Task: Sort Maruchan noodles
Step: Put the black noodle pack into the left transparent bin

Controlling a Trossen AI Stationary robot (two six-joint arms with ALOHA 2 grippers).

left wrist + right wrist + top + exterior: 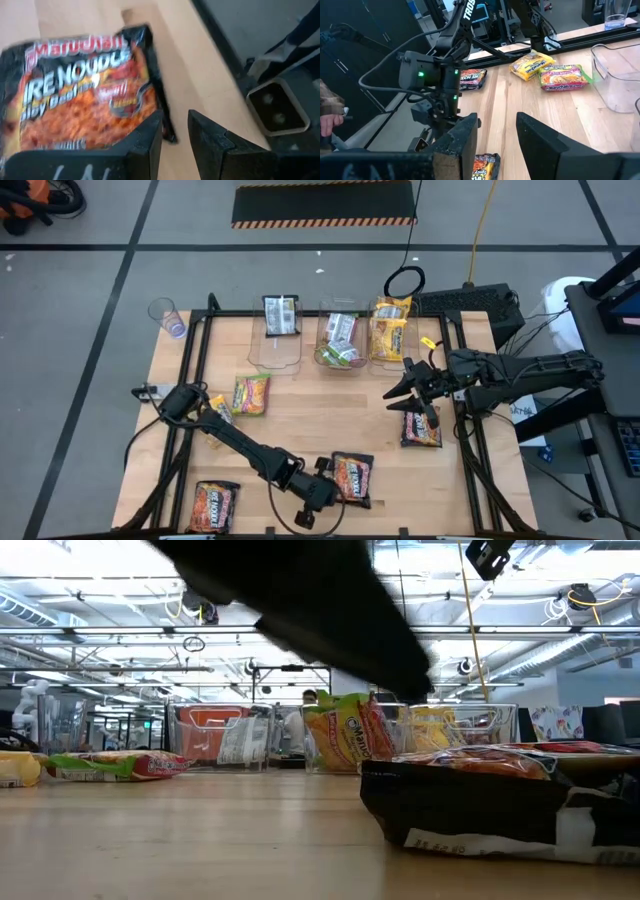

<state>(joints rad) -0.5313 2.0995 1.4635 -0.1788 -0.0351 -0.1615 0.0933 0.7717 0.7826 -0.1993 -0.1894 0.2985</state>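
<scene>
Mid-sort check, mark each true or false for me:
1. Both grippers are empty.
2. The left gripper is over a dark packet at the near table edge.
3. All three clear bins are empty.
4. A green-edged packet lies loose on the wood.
1. True: the left gripper and right gripper both stand open, holding nothing.
2. True: it hangs at the dark crinkly Maruchan packet near the front edge.
3. False: the clear plastic bins each hold packets; the yellow-orange packet sits in the rightmost one.
4. True: the green-edged flat packet lies on the wooden table, left of centre.
</scene>
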